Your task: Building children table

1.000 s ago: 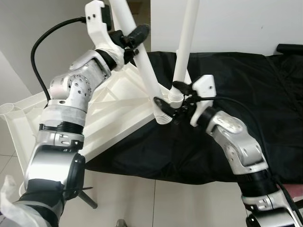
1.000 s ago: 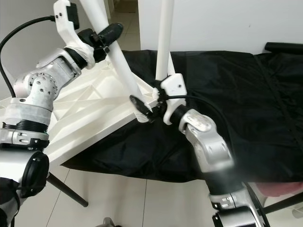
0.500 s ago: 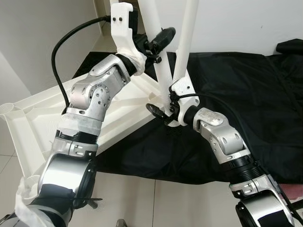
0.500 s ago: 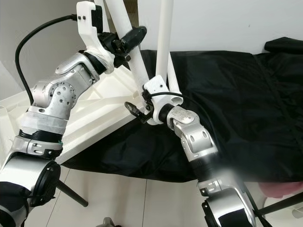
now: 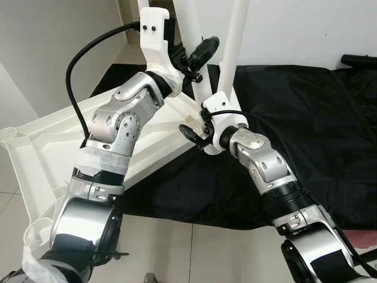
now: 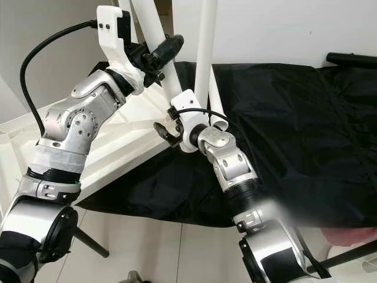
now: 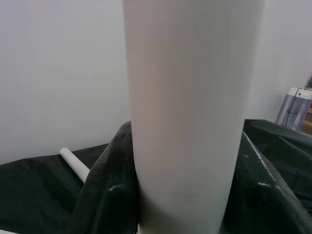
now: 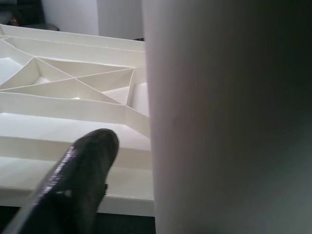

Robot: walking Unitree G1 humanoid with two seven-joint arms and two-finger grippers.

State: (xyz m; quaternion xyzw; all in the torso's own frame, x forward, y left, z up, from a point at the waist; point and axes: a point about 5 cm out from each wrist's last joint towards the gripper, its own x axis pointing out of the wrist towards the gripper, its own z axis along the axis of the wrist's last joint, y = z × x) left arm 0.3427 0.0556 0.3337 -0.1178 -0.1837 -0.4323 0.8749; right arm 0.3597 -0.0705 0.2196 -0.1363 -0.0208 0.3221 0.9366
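Note:
The white ribbed tabletop (image 5: 53, 147) lies upside down, partly on a black cloth (image 5: 306, 100). One white leg (image 5: 235, 41) stands upright at its near corner. My left gripper (image 5: 197, 53) is shut on a second, tilted white leg (image 5: 187, 17). In the left wrist view that leg (image 7: 190, 122) sits between the black fingers (image 7: 105, 185). My right gripper (image 5: 197, 134) is at this leg's foot, by the corner. In the right wrist view the leg (image 8: 219, 122) stands apart from one black finger (image 8: 83, 175), with the tabletop ribs (image 8: 73, 87) showing in the gap.
The black cloth covers a raised surface that stretches to the right. Another white leg (image 7: 73, 163) lies loose on it. Tiled floor (image 5: 177, 247) is in front, and a dark stand leg (image 6: 88, 239) slants below the tabletop. A white wall is behind.
My left arm has swung the held leg to the right and more upright. My right gripper has moved left to the leg's foot at the tabletop corner.

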